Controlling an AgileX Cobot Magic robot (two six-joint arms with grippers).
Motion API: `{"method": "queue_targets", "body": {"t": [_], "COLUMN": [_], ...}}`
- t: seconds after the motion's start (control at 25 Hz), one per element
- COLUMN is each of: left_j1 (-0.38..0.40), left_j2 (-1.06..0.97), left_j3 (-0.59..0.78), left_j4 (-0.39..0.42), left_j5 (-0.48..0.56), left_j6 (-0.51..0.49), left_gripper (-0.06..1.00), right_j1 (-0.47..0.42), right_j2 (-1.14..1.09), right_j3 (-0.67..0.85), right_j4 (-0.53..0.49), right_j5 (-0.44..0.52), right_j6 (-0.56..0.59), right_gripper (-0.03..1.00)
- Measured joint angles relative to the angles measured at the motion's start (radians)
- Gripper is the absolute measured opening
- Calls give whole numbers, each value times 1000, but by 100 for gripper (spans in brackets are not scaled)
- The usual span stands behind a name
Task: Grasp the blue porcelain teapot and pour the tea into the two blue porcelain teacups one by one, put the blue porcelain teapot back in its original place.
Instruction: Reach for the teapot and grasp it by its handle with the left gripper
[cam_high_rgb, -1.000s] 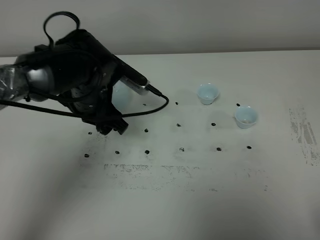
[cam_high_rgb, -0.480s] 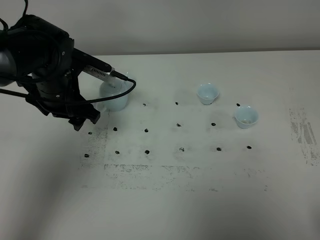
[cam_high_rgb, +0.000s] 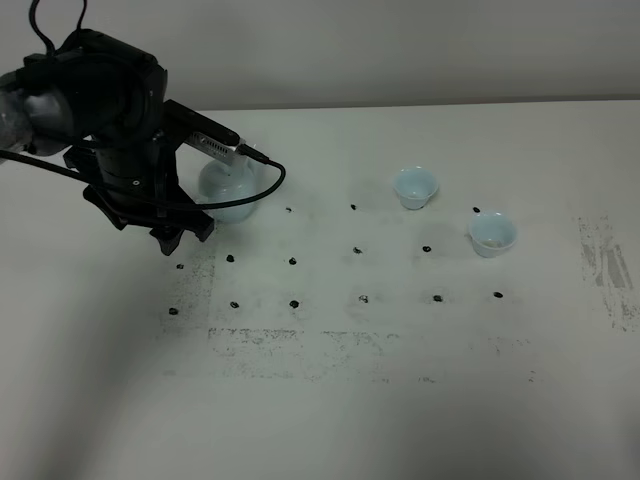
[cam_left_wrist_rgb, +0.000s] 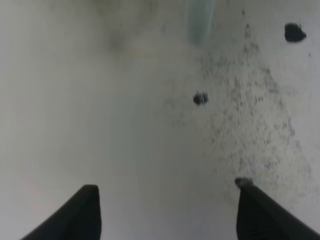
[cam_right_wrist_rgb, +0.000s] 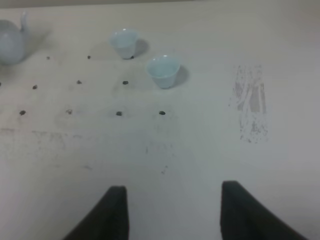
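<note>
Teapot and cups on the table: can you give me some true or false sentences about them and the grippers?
1. The pale blue glossy round teapot hangs in the air. False: it stands on the white table.
2. The two small pale blue handleless cups stand upright, apart from each other. True.
3. The left gripper holds the teapot. False: its jaws are open, with nothing between them.
4. The right gripper is open and holds nothing. True.
</note>
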Motion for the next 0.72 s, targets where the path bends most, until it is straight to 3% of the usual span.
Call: {"method": "queue_targets", "body": {"t": [0.36,0.72], "left_j1": [0,0], "left_j2": [126,152], "left_j3": [-113,-119], "left_j4": [-2,-63], "left_j5": [-1,-127], "left_j6": [77,132], "left_gripper": [59,59], "right_j1": [0,0], "right_j2": [0,0], "right_j3": [0,0], "right_j4": [0,0], "right_j5": [0,-1], "right_j6": [0,0], "right_gripper": [45,45]}}
